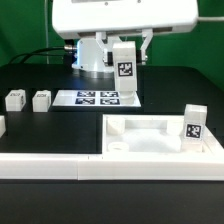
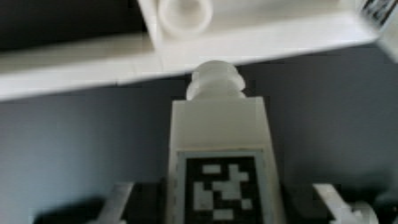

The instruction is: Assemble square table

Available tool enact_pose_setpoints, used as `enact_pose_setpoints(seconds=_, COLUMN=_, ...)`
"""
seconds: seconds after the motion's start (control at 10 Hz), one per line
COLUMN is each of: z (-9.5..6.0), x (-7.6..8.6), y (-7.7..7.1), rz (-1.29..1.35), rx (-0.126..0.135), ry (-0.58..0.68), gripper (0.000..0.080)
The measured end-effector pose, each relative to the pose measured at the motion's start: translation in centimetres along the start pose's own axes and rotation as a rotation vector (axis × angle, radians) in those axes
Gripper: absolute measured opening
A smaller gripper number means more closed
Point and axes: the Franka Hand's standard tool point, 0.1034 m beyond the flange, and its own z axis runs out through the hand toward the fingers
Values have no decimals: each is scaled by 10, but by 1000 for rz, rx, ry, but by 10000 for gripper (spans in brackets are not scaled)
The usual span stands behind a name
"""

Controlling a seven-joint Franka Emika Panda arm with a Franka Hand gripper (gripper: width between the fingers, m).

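My gripper (image 1: 124, 47) is shut on a white leg block (image 1: 124, 62) with a black-and-white tag and holds it in the air above the marker board (image 1: 97, 98). In the wrist view the held leg (image 2: 217, 120) points its rounded peg away from the gripper (image 2: 226, 202), toward the rim of the square table top (image 2: 107, 65) and a round corner socket (image 2: 180, 14). The table top (image 1: 128, 126) lies at the exterior view's right front. Another leg (image 1: 193, 125) stands upright in its right corner. Two loose legs (image 1: 14, 99) (image 1: 41, 99) lie at the left.
A long white border rail (image 1: 50, 166) runs along the front. A further white part (image 1: 2, 126) shows at the left edge. The robot base (image 1: 95, 52) stands at the back, behind the marker board.
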Motion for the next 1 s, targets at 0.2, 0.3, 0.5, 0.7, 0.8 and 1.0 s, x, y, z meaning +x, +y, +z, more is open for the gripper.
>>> enact_pose_setpoints(seconds=0.2, z=0, x=-2, y=0, rz=0, rx=0, ry=-5, gripper=290)
enact_pose_setpoints(seconds=0.3, z=2, x=-5, y=2, rz=-6, rx=-7, ry=4, gripper=290)
enact_pose_setpoints(seconds=0.5, z=18, x=-18, y=15, rz=-20, rx=-25, ry=-3, gripper=290)
enact_pose_setpoints(seconds=0.7, z=28, x=-16, y=16, rz=-12, rx=-25, ry=-5, gripper=290)
enact_pose_setpoints(seconds=0.8, z=32, x=-17, y=15, rz=-14, rx=-24, ry=-7, gripper=290)
enact_pose_setpoints(seconds=1.0, z=38, x=-24, y=12, rz=-19, rx=-23, ry=-20, gripper=290)
